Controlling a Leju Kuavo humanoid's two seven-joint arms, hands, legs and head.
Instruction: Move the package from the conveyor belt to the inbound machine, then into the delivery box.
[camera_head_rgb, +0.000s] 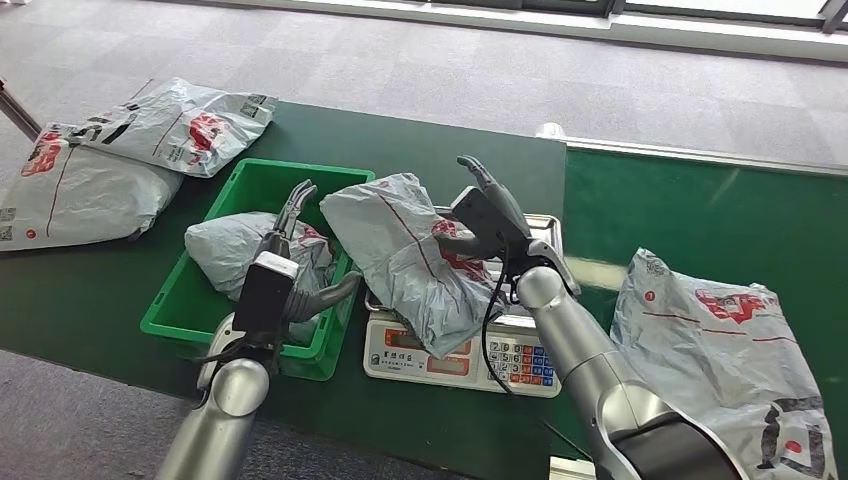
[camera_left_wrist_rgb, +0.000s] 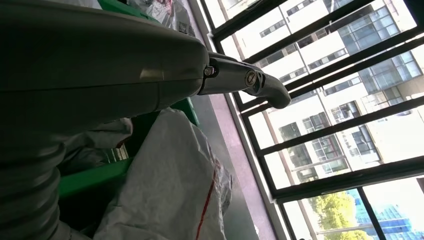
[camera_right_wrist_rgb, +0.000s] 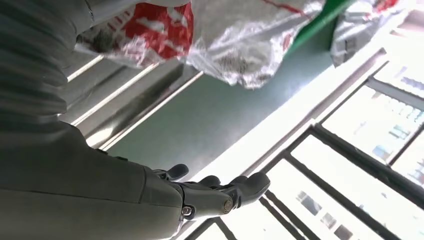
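— Where is the package (camera_head_rgb: 405, 255) right now?

— It lies on the scale (camera_head_rgb: 465, 350), the inbound machine as I take it, draped over the steel pan and overhanging the display side. One edge leans toward the green bin (camera_head_rgb: 250, 262), which I judge to be the delivery box and which already has another grey bag (camera_head_rgb: 235, 250) in it.

— How does it run?

— Its long axis goes on a slant, from the far end near the bin down to the near end over the display.

— And your hands?

— My right hand (camera_head_rgb: 480, 218) is at the package's right edge, fingers extended and spread, thumb close against the plastic. I can't tell whether it touches, but it holds nothing. My left hand (camera_head_rgb: 300, 250) hovers above the bin, fingers apart and empty, just left of the package.

— Which one is better placed?

— Both are near, but the package sits between them, and the bin lies on my left. I judge the left hand has the shorter carry, while the right could push it that way.

— Anything else about?

— One more package (camera_head_rgb: 725, 350) waits on the belt (camera_head_rgb: 700, 215) to my right, and two (camera_head_rgb: 130, 150) lie beyond the bin.
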